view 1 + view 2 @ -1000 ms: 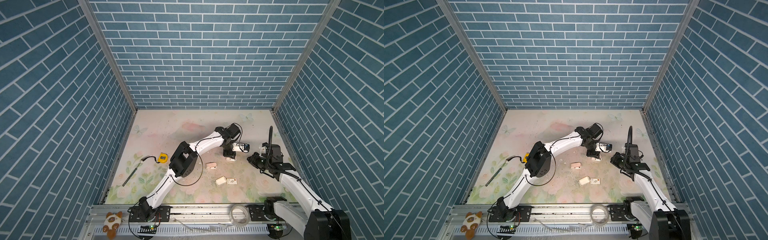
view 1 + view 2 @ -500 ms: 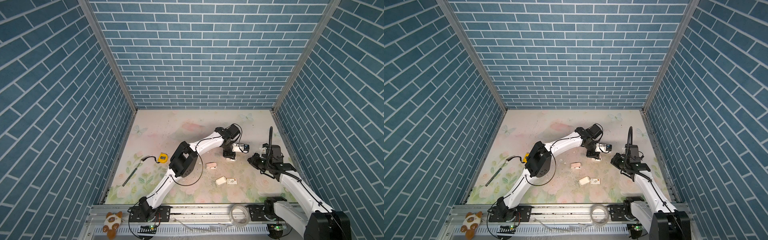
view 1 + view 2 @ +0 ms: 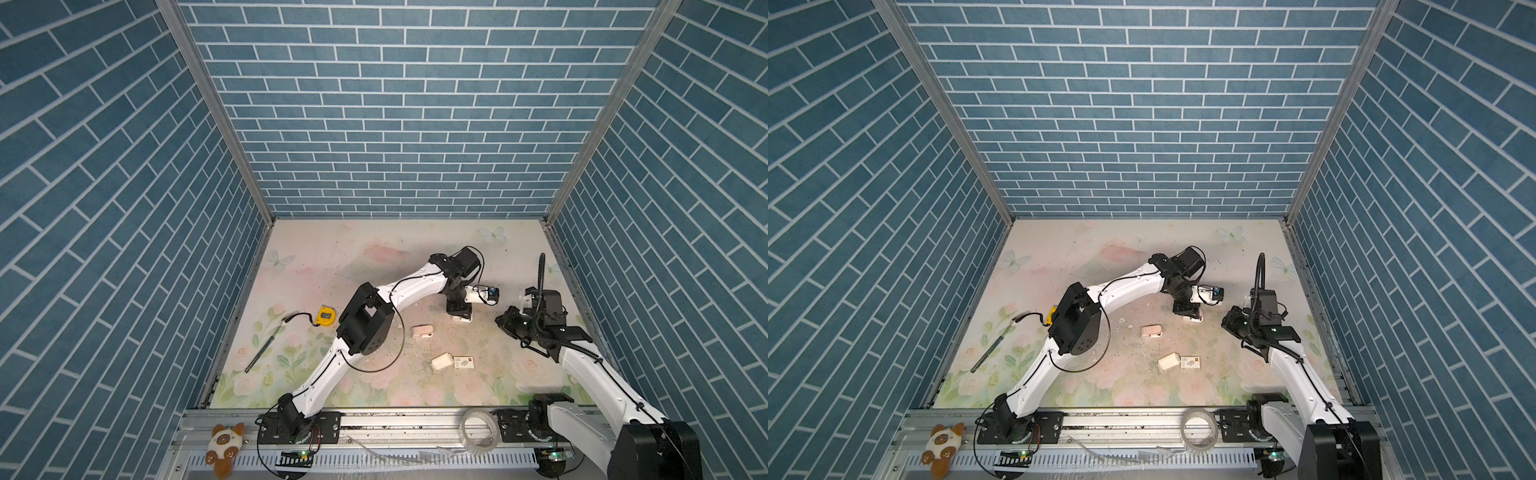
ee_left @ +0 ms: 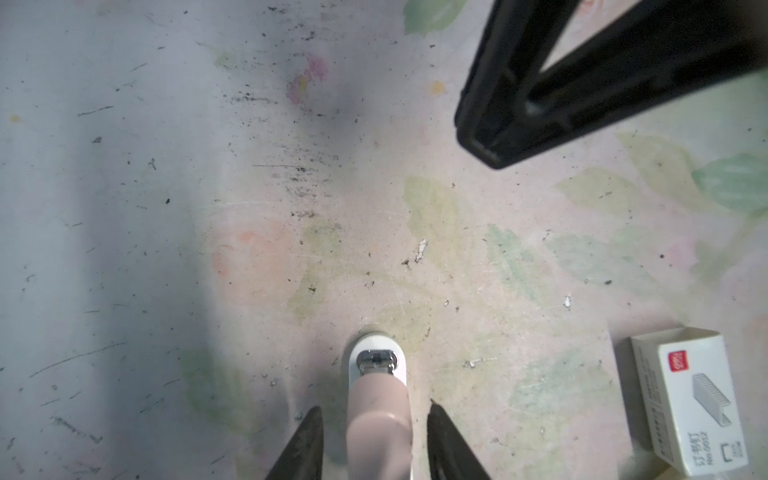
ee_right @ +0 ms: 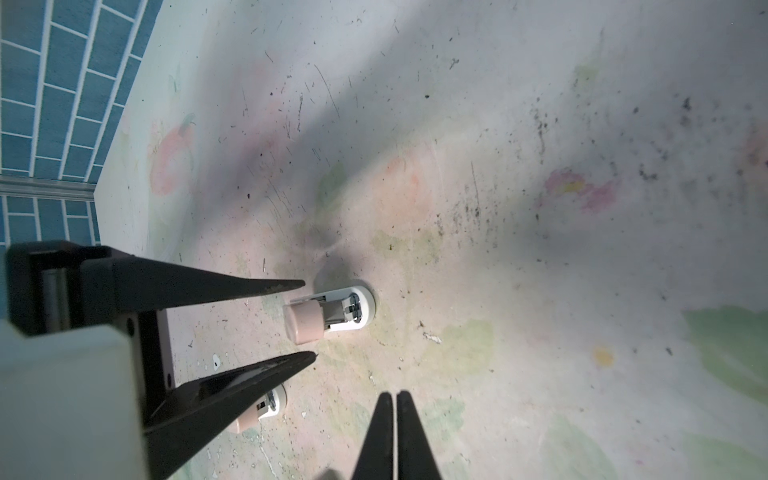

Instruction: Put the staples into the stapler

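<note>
A small pink-and-white stapler (image 4: 376, 399) lies on the floral mat between the fingers of my left gripper (image 4: 374, 409). The jaws are open, with a gap on each side of it. The right wrist view shows the same stapler (image 5: 328, 313) between those black fingertips. A second pink stapler (image 3: 422, 331) lies apart, nearer the front. The staples' white carton (image 3: 464, 362) with its orange dot rests beside a cream inner tray (image 3: 441, 361); no loose strips are visible. My right gripper (image 5: 395, 399) is shut and empty, hovering right of the left gripper (image 3: 461, 316).
A yellow tape measure (image 3: 325, 315) and a thin dark rod (image 3: 262, 349) lie at the mat's left. A clear tape roll (image 3: 478, 428) and a plush toy (image 3: 224, 440) sit on the front rail. Blue brick walls close in three sides.
The left gripper's jaws have spread a little wider around the stapler. Both arms stay almost where they were.
</note>
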### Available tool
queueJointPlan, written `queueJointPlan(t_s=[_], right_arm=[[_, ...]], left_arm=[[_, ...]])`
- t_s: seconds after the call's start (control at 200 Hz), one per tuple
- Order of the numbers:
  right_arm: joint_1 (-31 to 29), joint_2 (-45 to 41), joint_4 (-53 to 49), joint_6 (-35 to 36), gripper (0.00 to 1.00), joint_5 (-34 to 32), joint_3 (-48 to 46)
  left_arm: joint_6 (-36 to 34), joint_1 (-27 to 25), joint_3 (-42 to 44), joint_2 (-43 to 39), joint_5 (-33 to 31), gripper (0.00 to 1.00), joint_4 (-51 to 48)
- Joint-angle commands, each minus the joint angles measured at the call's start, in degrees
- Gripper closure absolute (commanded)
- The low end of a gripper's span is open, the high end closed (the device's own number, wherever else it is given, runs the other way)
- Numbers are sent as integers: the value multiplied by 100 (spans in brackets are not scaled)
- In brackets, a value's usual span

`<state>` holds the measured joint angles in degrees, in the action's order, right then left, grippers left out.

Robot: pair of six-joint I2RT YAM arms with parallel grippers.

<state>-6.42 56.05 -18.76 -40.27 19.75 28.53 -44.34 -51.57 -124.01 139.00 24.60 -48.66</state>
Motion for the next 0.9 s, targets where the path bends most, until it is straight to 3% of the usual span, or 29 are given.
queueJointPlan(t_s=[0.0, 0.2, 0.505, 0.895], right_arm=[[20, 44, -33, -37, 93, 1, -84], [27, 20, -41, -33, 93, 3, -102], [35, -13, -63, -42, 93, 3, -94], [43, -138, -141, -45, 93, -32, -115]], left_arm=[[41, -37, 44, -221, 81, 58, 17], [4, -36, -9, -117, 62, 67, -60], [-70, -37, -22, -23, -6, 68, -108], [-195, -66, -53, 133, -95, 84, -238]])
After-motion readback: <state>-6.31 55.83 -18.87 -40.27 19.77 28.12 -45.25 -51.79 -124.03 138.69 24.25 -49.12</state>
